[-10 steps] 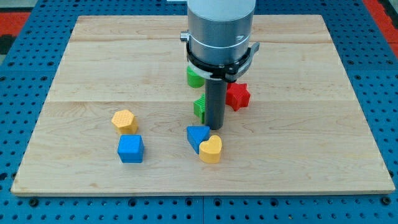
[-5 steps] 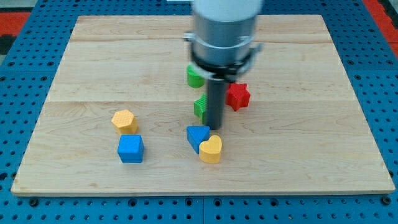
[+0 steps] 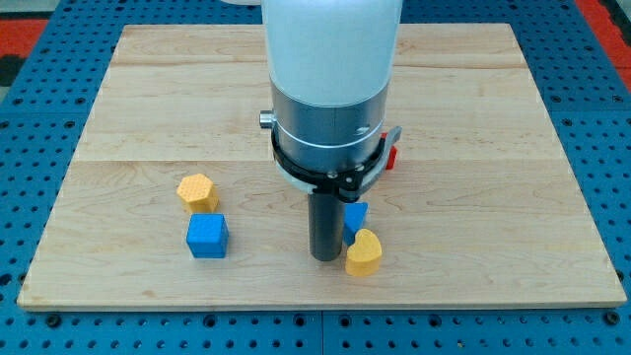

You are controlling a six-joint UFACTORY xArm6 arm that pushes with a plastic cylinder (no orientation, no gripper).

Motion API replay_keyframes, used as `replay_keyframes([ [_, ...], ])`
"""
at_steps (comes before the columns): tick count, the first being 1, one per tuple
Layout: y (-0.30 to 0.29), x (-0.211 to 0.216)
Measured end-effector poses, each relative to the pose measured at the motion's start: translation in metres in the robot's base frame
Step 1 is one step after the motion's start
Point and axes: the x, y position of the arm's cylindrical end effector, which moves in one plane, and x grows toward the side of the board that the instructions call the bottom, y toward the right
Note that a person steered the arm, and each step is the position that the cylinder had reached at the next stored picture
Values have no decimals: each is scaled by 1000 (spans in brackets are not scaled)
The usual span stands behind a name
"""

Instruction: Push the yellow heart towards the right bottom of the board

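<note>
My tip, the dark rod's lower end with no pincer on it, rests on the pale wooden bench just at nine o'clock of the yellow heart block. A blue block, partly hidden, sits touching the heart at twelve o'clock. The heart lies low and slightly right of the bench's middle.

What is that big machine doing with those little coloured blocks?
The arm pushes blocks about a wooden board with a dark rod. My tip sits just to the view's left of the yellow heart, near the board's bottom edge, with a blue block right behind. A yellow hexagon and blue cube lie apart at the left.
</note>
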Motion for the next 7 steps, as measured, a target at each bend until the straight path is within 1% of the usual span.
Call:
replay_keyframes([
  [1,27,1],
  [2,94,1],
  [3,51,3],
  [4,72,21],
  [5,131,15],
  [6,120,21],
  [7,37,34],
])
